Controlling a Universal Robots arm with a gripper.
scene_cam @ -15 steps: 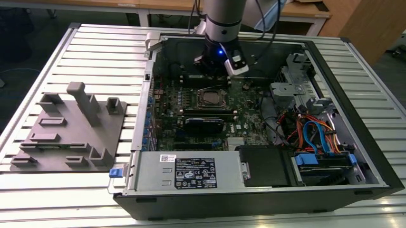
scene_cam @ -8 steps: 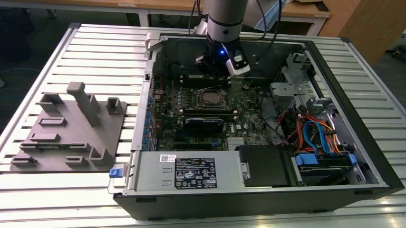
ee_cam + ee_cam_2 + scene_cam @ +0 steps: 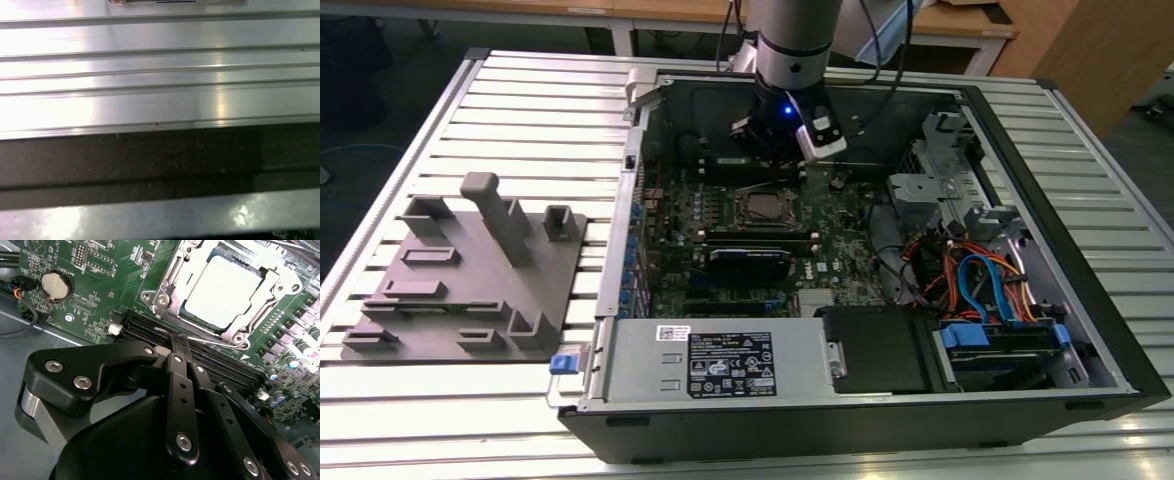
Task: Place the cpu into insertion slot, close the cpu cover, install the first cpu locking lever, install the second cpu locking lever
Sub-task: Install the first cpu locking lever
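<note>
Fingers of my claw (image 3: 176,342) sit together, empty, beside the cpu cover (image 3: 170,285) framing the cpu (image 3: 222,290); lateral drift could scrape the memory slots (image 3: 210,362).

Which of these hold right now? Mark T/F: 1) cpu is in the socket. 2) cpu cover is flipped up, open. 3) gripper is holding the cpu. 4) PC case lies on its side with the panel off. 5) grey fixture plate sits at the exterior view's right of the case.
1) True: the cpu sits in the insertion slot.
2) False: the cpu cover lies flat, framing the chip.
3) False: the gripper holds nothing; it hangs above the memory slots beside the socket.
4) True: the case lies open, motherboard exposed.
5) False: the grey fixture plate lies at the exterior view's left.
</note>
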